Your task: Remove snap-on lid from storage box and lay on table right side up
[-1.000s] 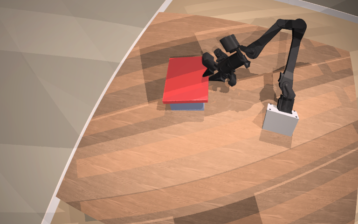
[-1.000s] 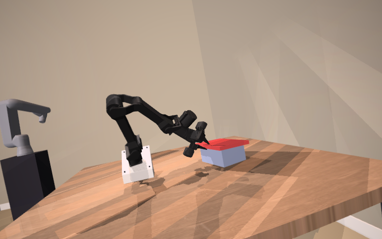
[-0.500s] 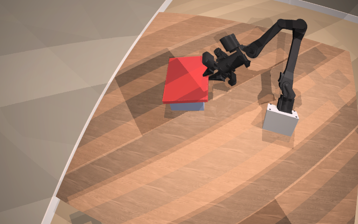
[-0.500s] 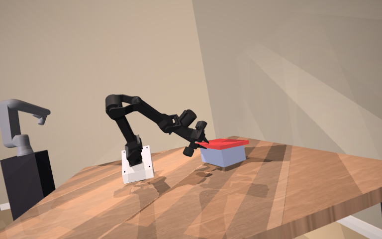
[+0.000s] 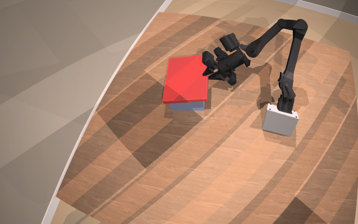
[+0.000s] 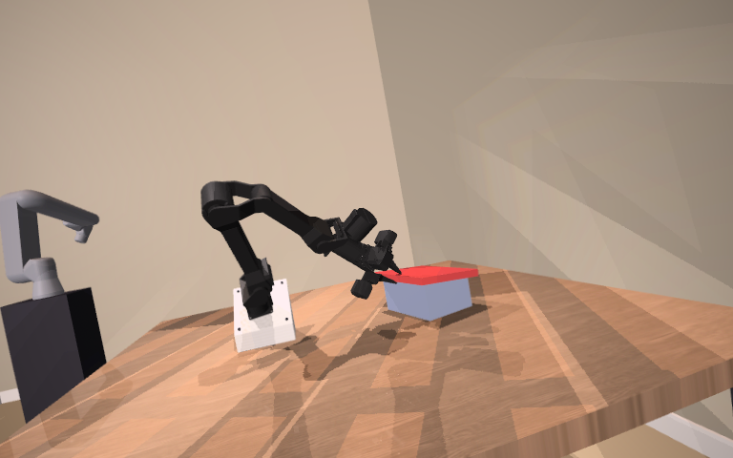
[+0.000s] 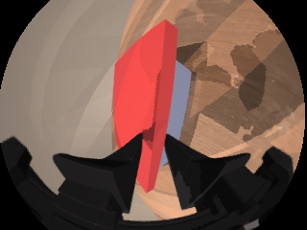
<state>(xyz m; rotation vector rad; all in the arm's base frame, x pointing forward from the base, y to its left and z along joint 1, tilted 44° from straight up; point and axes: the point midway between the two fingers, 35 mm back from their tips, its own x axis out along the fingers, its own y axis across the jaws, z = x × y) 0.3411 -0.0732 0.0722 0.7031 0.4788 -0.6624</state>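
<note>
The red lid (image 5: 186,81) (image 6: 432,274) (image 7: 139,81) lies flat, smooth side up, on top of the blue-grey storage box (image 5: 186,105) (image 6: 429,300) (image 7: 181,96). The box stands on the table, and the lid overhangs its walls. My gripper (image 5: 206,76) (image 6: 397,277) (image 7: 153,136) is shut on the lid's rim at the side nearer the arm, one finger above the rim and one below it. Whether the lid is still fully seated on the box cannot be told. The inside of the box is hidden by the lid.
The arm's white base block (image 5: 280,123) (image 6: 264,334) stands on the wooden table (image 5: 224,158) (image 6: 486,388). A grey second arm (image 6: 18,238) on a dark pedestal (image 6: 48,345) stands beyond the table in the exterior view.
</note>
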